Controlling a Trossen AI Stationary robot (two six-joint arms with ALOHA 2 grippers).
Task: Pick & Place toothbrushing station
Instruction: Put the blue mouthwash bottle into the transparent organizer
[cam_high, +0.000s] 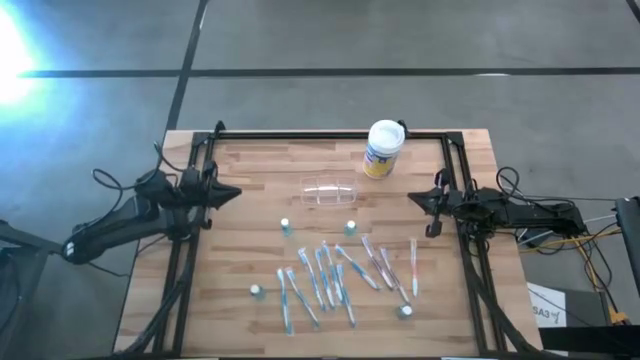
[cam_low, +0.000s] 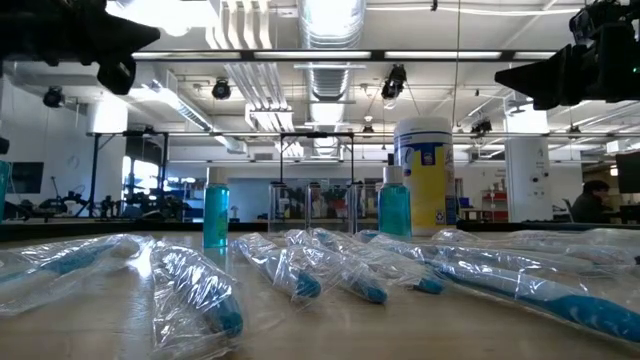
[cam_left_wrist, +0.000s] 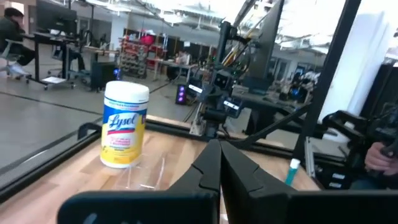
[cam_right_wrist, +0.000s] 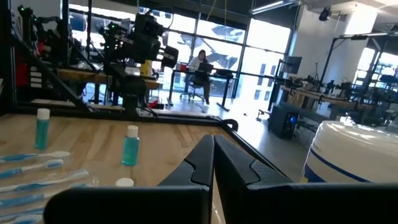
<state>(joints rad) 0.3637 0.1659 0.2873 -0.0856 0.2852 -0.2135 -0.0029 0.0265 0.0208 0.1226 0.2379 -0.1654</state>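
The toothbrushing station, a clear plastic holder (cam_high: 329, 191), rests on the wooden table (cam_high: 250, 165) near its far middle; it also shows in the low view (cam_low: 320, 207) and faintly in the left wrist view (cam_left_wrist: 149, 174). My left gripper (cam_high: 236, 194) is shut and empty above the table's left side, its fingertips (cam_left_wrist: 219, 149) pointing toward the holder. My right gripper (cam_high: 412, 199) is shut and empty above the table's right side, fingers (cam_right_wrist: 213, 149) pointing left.
A white canister with a yellow-blue label (cam_high: 383, 148) stands at the far edge, right of the holder. Several wrapped toothbrushes (cam_high: 335, 275) lie in the near middle. Small blue bottles (cam_high: 285, 227) (cam_high: 351, 228) (cam_high: 256, 290) (cam_high: 405, 311) stand around them. A black frame (cam_high: 330, 134) rims the table.
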